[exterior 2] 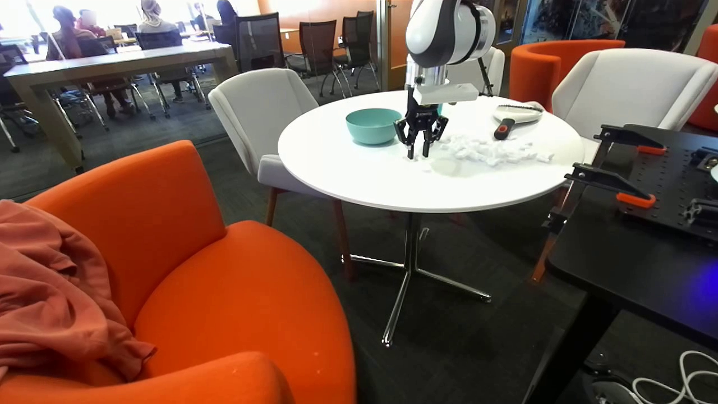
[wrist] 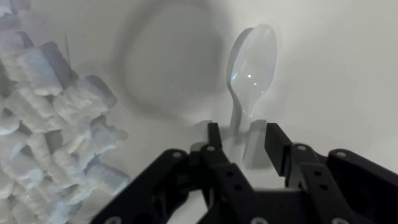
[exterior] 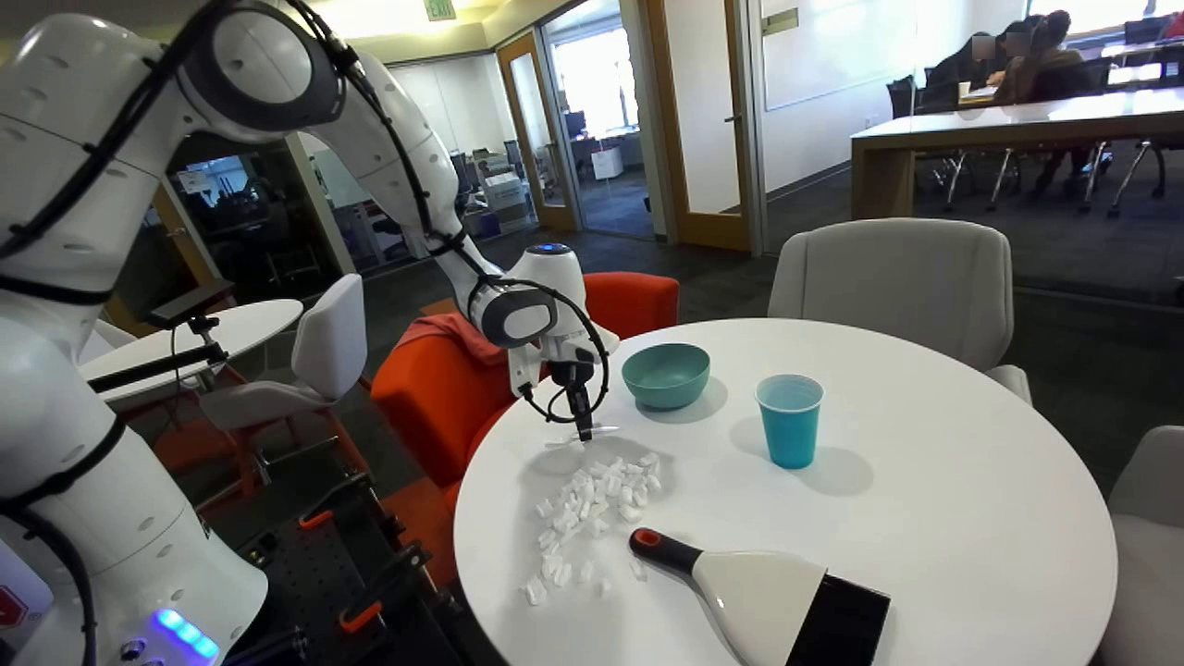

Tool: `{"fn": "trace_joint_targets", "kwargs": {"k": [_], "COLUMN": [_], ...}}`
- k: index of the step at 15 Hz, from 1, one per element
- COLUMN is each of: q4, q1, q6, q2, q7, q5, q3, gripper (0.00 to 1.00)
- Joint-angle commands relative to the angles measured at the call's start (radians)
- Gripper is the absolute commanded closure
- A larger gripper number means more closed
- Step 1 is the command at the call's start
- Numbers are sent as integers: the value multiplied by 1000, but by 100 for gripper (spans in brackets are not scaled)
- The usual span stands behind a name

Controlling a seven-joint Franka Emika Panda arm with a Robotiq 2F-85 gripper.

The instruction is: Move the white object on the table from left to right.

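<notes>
Gripper (wrist: pixel 243 140) astride spoon (wrist: pixel 249 90), nothing held

Gripper: pointed down at the table (exterior: pixel 971 518), fingers parted by a moderate gap, holding nothing. In the wrist view the spoon's handle runs between them with space on either side; whether the fingertips touch the table cannot be told.

Spoon: white, lying on the table near its edge, head beyond the fingers in the wrist view, near a heap of white pieces (exterior: pixel 597 486).

Pieces: loosely heaped, near both spoon and tool (exterior: pixel 763 592); several strays lie apart, near the tool's handle. The tool has a pale body, a dark handle with a red tip and a black end.

Bowl (exterior: pixel 666 379): green, upright, near the spoon. Cup (exterior: pixel 791 425): blue, upright, apart from the bowl.

Surroundings: in both exterior views an orange chair (exterior 2: pixel 252 286) stands beside the table with a pink cloth (exterior 2: pixel 53 297) over it.
</notes>
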Motion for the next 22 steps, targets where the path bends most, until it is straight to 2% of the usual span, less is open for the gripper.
{"fn": "trace_joint_targets", "kwargs": {"k": [1,2,3,5,8,13,14,15,16,17,19,20,22], "q4": [29,32,34,24,-59,-222,-258,-288,-187,-205,-202,-197,-145], "q1": [22,23,24,31,32,34,12,-20,7,-4,-6,-5,8], "q6": [1,0,-2,2,67,236,266,296,244,250,250,250,255], "q2": [22,24,25,13,-66,-199,-229,-258,-165,-184,-179,-172,-130], "q7": [27,27,27,33,49,130,127,121,102,96,96,96,151], "q5": [3,3,2,0,13,56,73,98,66,65,65,65,89], "q3": [-16,-17,-18,-26,-48,-167,-179,-160,-173,-177,-177,-176,-218], "gripper": [90,97,100,100,98,98,98,98,98,91,91,98,98]}}
